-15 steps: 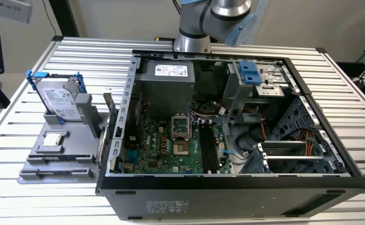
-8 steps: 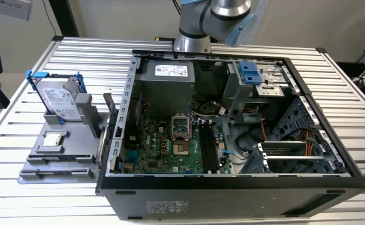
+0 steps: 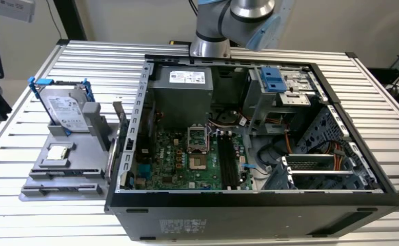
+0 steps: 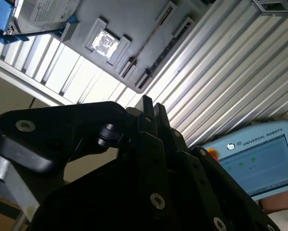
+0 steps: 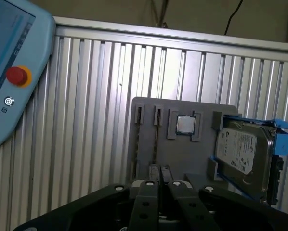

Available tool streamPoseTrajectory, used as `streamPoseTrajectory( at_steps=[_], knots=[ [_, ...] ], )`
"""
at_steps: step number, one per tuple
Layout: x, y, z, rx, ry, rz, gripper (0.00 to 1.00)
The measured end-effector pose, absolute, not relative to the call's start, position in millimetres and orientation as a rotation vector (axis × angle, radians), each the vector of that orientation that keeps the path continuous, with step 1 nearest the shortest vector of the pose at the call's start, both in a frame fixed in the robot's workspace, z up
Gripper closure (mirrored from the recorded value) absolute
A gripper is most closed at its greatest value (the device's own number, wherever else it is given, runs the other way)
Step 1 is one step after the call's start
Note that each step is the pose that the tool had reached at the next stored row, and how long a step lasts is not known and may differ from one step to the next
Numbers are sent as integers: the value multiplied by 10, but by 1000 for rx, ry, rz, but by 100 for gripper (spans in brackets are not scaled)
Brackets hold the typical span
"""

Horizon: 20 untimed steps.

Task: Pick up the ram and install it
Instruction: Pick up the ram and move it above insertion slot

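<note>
Watching remotely, I see my black hand closed, empty, well apart from the thin dark ram standing edgewise in the grey plastic tray.

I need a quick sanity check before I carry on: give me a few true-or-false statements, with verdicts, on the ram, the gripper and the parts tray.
1. The ram is seated in the motherboard. False: the ram stands on edge in a slot of the grey tray.
2. The hard drive stands in the tray, in blue rails. True.
3. The gripper holds the ram. False: the gripper is shut and holds nothing.
4. The processor lies in a tray recess between the ram and the hard drive. True.
5. The computer case is closed. False: the computer case is open, with the motherboard exposed.
</note>
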State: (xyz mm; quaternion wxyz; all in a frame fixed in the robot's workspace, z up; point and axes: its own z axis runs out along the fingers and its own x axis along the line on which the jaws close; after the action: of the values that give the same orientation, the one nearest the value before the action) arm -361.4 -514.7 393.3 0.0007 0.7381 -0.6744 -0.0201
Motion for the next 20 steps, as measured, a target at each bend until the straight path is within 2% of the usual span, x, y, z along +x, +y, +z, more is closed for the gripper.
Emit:
streamPoseTrajectory(
  at_steps=[13,20],
  knots=[
    [-3614,-5145,3877,2287,-2154,-66,0],
    [-3613,-5139,3795,2278,-2192,-96,0]
  ],
)
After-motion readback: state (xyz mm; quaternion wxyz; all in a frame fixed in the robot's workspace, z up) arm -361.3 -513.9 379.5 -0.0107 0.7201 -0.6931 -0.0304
